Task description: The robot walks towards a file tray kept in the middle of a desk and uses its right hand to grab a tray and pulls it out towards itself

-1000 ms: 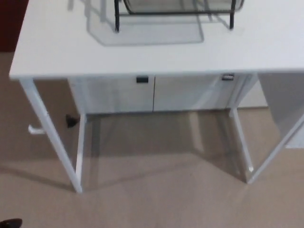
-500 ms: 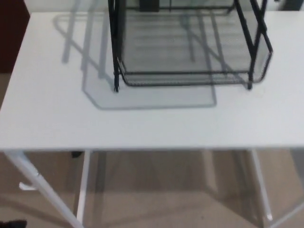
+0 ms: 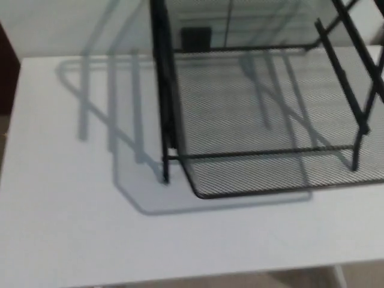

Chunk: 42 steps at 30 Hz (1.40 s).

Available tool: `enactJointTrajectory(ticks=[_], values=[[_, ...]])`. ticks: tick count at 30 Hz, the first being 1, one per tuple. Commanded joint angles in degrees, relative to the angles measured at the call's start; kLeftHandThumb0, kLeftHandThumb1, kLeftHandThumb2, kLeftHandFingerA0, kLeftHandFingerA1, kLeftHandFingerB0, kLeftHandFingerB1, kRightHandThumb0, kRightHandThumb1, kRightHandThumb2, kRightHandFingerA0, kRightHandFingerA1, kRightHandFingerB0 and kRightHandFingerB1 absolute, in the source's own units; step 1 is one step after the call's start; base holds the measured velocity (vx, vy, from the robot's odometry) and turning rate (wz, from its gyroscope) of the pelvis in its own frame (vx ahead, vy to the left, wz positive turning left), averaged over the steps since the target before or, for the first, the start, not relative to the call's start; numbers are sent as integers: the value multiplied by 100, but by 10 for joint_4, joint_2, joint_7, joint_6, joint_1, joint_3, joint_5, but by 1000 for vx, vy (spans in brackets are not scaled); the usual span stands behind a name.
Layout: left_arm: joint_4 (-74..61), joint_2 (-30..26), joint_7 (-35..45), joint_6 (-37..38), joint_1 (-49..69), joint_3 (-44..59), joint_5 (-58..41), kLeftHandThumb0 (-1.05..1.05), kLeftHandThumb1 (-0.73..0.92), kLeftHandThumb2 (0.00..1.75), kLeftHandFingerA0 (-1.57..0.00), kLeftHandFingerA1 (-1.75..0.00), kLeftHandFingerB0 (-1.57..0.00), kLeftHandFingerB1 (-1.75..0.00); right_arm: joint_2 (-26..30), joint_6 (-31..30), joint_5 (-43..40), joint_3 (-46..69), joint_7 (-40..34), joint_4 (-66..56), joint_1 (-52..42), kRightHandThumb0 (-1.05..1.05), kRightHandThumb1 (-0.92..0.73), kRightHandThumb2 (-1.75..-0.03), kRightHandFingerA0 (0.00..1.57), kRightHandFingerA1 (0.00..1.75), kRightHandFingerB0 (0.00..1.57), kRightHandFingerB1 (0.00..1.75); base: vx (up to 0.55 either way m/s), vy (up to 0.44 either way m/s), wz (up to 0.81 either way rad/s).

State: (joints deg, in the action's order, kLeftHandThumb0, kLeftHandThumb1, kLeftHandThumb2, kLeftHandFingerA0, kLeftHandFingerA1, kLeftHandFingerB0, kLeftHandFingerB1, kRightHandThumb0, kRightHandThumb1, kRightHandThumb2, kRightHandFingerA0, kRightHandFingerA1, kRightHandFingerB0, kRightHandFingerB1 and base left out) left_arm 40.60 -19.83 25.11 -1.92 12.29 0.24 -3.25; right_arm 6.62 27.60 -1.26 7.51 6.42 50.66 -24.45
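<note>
Closing on file tray (image 3: 264, 120): black mesh rack fills upper right of head view, larger and lower in picture than half second ago. Whole picture shifted, so camera moved, not rack. Rack stands on white tabletop (image 3: 66, 228), right of middle in picture, its shadow falling to left. Lowest mesh tray (image 3: 258, 180) front rim juts toward robot, past frame posts. Neither robot hand in view, so opening and hold cannot be told. Judgement: approach about done; reach with right hand not yet begun.
</note>
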Motion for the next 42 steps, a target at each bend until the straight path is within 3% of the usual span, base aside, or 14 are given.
enactJointTrajectory(ticks=[1, 2, 22, 23, 24, 25, 27, 28, 30, 32, 39, 42], values=[[-11, -41, 128, -69, -1, -66, 20, -42, 48, 54, -61, -55, -32, -42, 13, 39, 9, 2, -10, 28, -4, -56, -54, -85, 44, 57, 24, 45, -4, 104, -5], [-16, -43, 132, -68, 2, -71, 19, -42, 45, 53, -65, -56, -33, -44, 13, 37, 8, 2, -9, 28, -4, -52, -63, -60, 48, 45, 30, 31, -29, 114, -14], [-151, -72, 145, -96, 52, -138, 23, -52, 46, 54, -68, -56, -36, -44, 11, 32, 11, 0, -12, 20, -7, -48, -67, -60, 46, 40, 29, 30, -126, 19, -7], [-146, -51, 106, -84, 58, -129, 27, -47, 47, 53, -69, -56, -39, -45, 11, 29, 15, -2, -15, 11, -11, -48, -68, -60, 46, 42, 29, 30, -132, 243, -8], [-122, -27, 84, -72, 51, -112, 16, -42, 49, 54, -59, -58, -36, -47, 13, 38, 13, -1, -13, 14, -9, -47, -68, -60, 47, 42, 29, 31, -158, 392, 1], [-133, -16, 55, -66, 55, -104, 23, -47, 50, 55, -58, -58, -37, -49, 13, 35, 12, -1, -13, 12, -7, -47, -68, -60, 47, 42, 29, 30, -146, 364, 0], [-146, 4, 21, -65, 64, -86, 22, -52, 62, 57, -46, -59, -25, -50, 15, 30, 14, -1, -17, 11, -5, -49, -66, -60, 47, 41, 29, 30, -171, 268, 2], [-153, 11, 7, -67, 67, -79, 22, -46, 54, 56, -53, -60, -33, -51, 16, 32, 13, -1, -15, 13, -5, -50, -66, -60, 47, 41, 29, 30, -130, 158, 1], [-193, 61, -81, -84, 82, -26, 5, -45, 50, 67, -41, -71, -26, -57, 18, 36, 23, -7, -21, 8, -5, -49, -67, -60, 48, 42, 29, 30, -45, 120, -3], [-193, 76, -111, -74, 68, -4, 7, -49, 50, 70, -32, -73, -22, -59, 14, 30, 22, -7, -26, 7, 4, -50, -67, -60, 49, 42, 29, 30, -45, 16, -3], [-165, 111, -150, -33, 52, 40, 8, -51, 53, 72, -26, -79, -20, -64, 1, 34, 24, -16, -26, 0, 0, -48, -69, -61, 46, 40, 27, 30, -38, -57, 0], [-137, 107, -143, 1, 50, 43, 18, -56, 52, 67, -35, -76, -21, -62, -1, 28, 13, -11, -19, -4, 4, -50, -67, -60, 47, 43, 29, 31, -103, -162, -27]])
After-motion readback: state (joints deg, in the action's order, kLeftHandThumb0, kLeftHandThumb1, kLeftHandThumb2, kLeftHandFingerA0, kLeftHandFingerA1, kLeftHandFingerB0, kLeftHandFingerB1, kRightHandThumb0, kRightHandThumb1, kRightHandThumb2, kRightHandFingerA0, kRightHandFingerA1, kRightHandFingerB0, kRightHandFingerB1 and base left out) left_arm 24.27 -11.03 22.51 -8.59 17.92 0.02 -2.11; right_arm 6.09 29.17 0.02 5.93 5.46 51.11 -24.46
